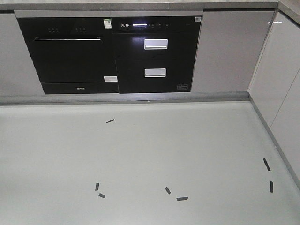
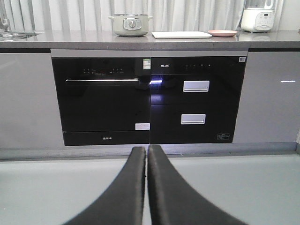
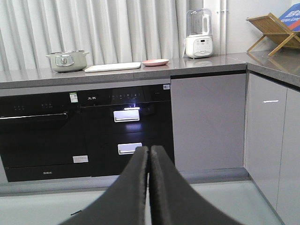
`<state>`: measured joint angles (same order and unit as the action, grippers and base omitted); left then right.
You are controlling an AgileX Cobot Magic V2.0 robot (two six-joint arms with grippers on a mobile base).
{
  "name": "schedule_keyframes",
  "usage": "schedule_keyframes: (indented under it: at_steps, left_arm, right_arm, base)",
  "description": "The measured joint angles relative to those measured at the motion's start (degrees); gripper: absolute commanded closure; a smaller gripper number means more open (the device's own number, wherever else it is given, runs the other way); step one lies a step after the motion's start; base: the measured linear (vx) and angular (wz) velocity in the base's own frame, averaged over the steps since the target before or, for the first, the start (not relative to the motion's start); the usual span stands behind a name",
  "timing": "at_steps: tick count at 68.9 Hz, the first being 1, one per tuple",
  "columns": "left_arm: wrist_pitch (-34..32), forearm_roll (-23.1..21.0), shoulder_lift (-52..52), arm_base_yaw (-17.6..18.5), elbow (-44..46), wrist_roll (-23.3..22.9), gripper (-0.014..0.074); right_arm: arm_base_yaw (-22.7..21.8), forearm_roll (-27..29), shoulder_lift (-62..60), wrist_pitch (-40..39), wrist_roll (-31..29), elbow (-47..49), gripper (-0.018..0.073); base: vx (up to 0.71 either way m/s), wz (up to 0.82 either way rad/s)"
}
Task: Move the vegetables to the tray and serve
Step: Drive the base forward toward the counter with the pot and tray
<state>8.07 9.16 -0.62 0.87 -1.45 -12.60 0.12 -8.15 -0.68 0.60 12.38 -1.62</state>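
The cream-white tray (image 2: 182,34) lies flat on the grey countertop, also seen as the tray (image 3: 113,67) in the right wrist view. Beside it on the right sits a round pink plate (image 2: 222,33), the same plate (image 3: 155,62) from the right wrist. The vegetables are not visible from this low angle. My left gripper (image 2: 146,149) is shut with nothing between its black fingers, high over the floor and far from the counter. My right gripper (image 3: 149,148) is also shut and empty, equally far back.
A pale green pot (image 2: 131,24) stands left of the tray. A white blender (image 3: 199,33) sits further right, and a wooden rack (image 3: 274,29) on the side counter. Black built-in appliances (image 1: 110,54) fill the cabinet front. Black tape marks (image 1: 182,198) dot the grey floor.
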Motion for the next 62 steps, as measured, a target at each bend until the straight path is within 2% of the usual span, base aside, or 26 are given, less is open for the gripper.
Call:
schedule_keyframes:
  at_steps: [62]
  left_arm:
    - [0.0,0.0,0.0,0.0,0.0,0.0,0.0602]
  right_arm:
    - [0.0,0.0,0.0,0.0,0.0,0.0,0.0562]
  base:
    - [0.11,-0.01]
